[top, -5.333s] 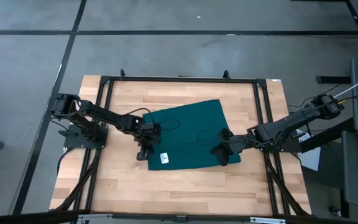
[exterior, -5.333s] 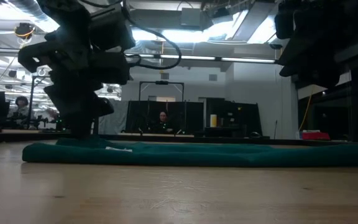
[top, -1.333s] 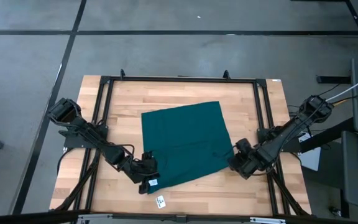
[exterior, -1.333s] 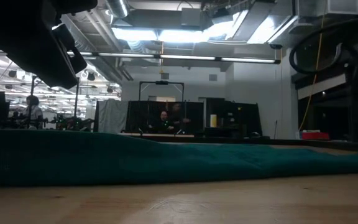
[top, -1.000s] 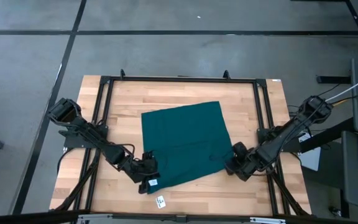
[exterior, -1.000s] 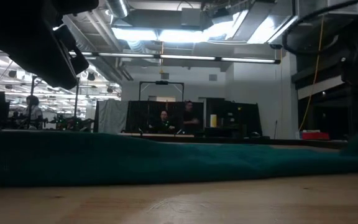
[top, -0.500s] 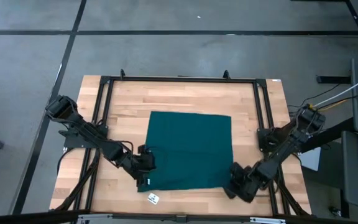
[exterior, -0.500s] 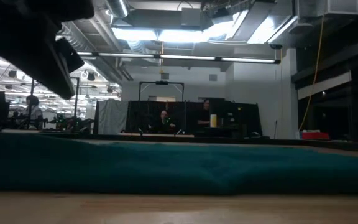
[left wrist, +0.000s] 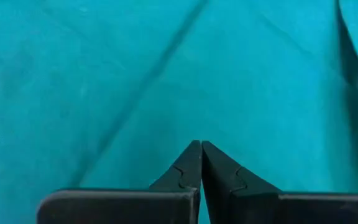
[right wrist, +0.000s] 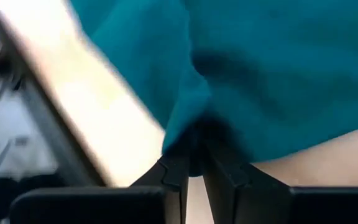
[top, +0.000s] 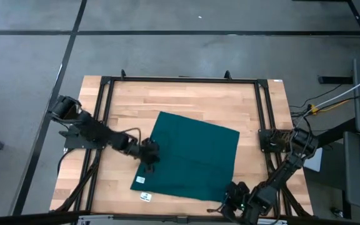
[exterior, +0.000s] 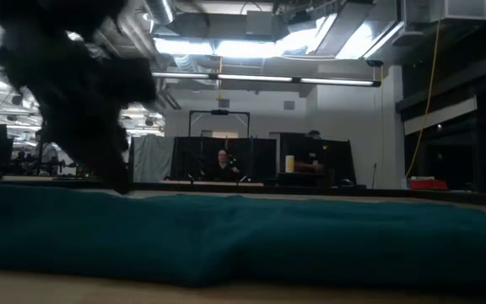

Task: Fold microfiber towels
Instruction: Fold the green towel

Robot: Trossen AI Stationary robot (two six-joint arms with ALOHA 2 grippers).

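Observation:
The dark teal towel (top: 195, 156) lies spread flat on the wooden table, turned askew; it spans the lower part of the low view (exterior: 243, 241). Its small white label (top: 139, 180) sits at the near left corner, and a second white tag (top: 145, 197) lies just off that corner. My left gripper (top: 149, 155) is shut at the towel's left edge (left wrist: 201, 146). My right gripper (top: 229, 203) is shut on the towel's near right corner (right wrist: 194, 168). My left gripper's shut fingertips (left wrist: 191, 155) point down at the towel's flat surface (left wrist: 197, 127) near its left edge. Whether they press on the cloth or pinch some of it, I cannot tell. My right gripper pinches the towel's near right corner (right wrist: 191, 134) between its two fingers, the cloth bunched there. It comes at it low, from the table's near right. The rest of the towel lies flat on the table.
A black metal frame (top: 105, 81) runs around the table's edges, with the arm bases at its left (top: 74, 134) and right (top: 274, 140) sides. Bare wood (top: 186, 97) lies beyond the towel's far edge. People (exterior: 222, 160) show in the room behind.
My right gripper has gone toward the table's near edge, dragging the towel's near right corner with it. My left gripper has gone toward the far edge along the towel's left side. The towel has turned about on the table, staying flat.

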